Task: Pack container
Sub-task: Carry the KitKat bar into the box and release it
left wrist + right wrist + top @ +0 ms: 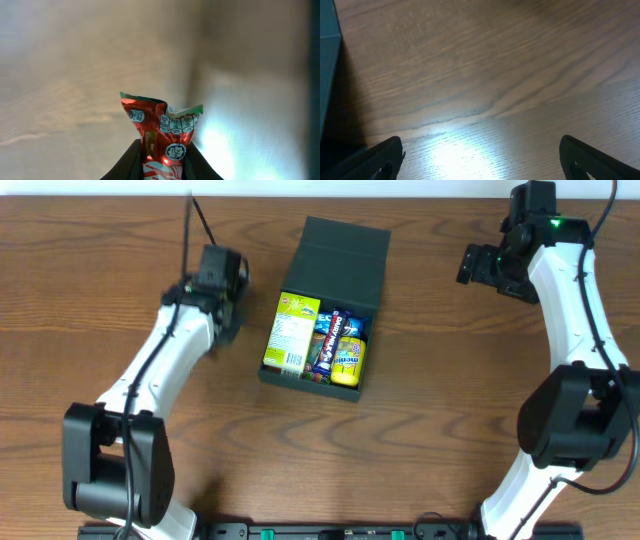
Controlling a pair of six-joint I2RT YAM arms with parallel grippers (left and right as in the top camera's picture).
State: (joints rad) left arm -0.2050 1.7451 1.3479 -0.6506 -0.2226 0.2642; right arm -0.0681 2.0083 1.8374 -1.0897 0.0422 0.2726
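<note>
The container (338,288) sits open near the middle of the worktop (450,430), its lid (343,250) folded flat back on the far side. A yellow-green packet (292,332) fills its left part, with blue bars (330,340) and a yellow packet (348,358) beside it; little free room is visible.

The left pincer (162,162) is just left of the box and is closed narrowly on a red packet (160,130), whose crimped end stands clear of the fingers. The right pincer (482,160) is spread wide and empty, well above bare worktop on the box's right side. One teal wall shows at the edge of its view.

The box looks stiff and matte, so probably easy to grip, but likely light enough to slide if nudged from one side. The best hold is probably a side wall's top edge, or the lid's free edge for closing; the hinge fold would likely bend instead of carrying weight. The red packet looks like thin, glossy film: light, crushable and prone to slipping, so a hold across its body seems safer than one on the crimp.
</note>
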